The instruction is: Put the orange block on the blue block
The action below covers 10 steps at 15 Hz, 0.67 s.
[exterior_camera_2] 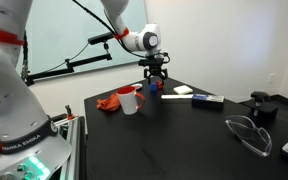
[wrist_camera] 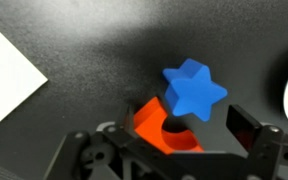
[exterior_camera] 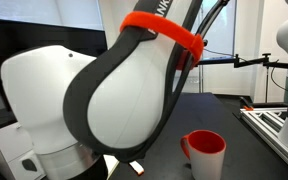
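Observation:
In the wrist view the orange block point(wrist_camera: 156, 122), with a round hole in its face, lies between my gripper's fingers point(wrist_camera: 179, 130). The blue block point(wrist_camera: 194, 90), star-shaped, sits just beyond it and close to its far edge. The right finger stands apart from the orange block with bare table between them; the left finger is close against the block's left edge. The gripper is open. In an exterior view the gripper point(exterior_camera_2: 156, 76) hangs low over the blue block point(exterior_camera_2: 154, 88), right beside the red cup. The arm hides the blocks in the exterior view it fills.
The red cup point(exterior_camera_2: 130, 100) stands close by and shows again point(exterior_camera: 206, 150). A red-orange thing point(exterior_camera_2: 108, 102) lies next to it. A pale pad point(exterior_camera_2: 184, 91), a long stick point(exterior_camera_2: 206, 99), safety glasses point(exterior_camera_2: 249, 130) and a black object point(exterior_camera_2: 262, 106) lie across the table. White paper point(wrist_camera: 4, 80) lies nearby.

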### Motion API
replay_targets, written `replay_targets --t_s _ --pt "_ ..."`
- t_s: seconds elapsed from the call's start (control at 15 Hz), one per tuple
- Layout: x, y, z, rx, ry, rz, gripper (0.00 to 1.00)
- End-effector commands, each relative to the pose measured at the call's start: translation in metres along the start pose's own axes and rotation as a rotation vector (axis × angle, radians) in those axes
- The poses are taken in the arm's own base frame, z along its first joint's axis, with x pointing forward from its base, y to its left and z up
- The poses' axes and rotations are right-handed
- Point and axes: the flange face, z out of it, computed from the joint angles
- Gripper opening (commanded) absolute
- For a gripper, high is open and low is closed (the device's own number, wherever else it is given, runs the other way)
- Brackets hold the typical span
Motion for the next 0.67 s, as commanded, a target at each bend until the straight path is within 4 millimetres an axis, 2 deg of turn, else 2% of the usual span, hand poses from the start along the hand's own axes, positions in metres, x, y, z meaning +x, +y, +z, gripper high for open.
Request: replay_targets --t_s 0.0,0.27,0.4,0.6 --pt "0.0031 0.0041 -0.0101 -0.028 0.018 -0.013 1.00" --pt "0.0054 0.0065 -0.0102 -0.030 0.018 -0.012 1.00" --pt "0.0060 0.0065 -0.0102 -0.033 0.019 -0.015 0.73" --pt "0.0059 0.0069 -0.0089 -0.046 0.020 -0.023 0.49"
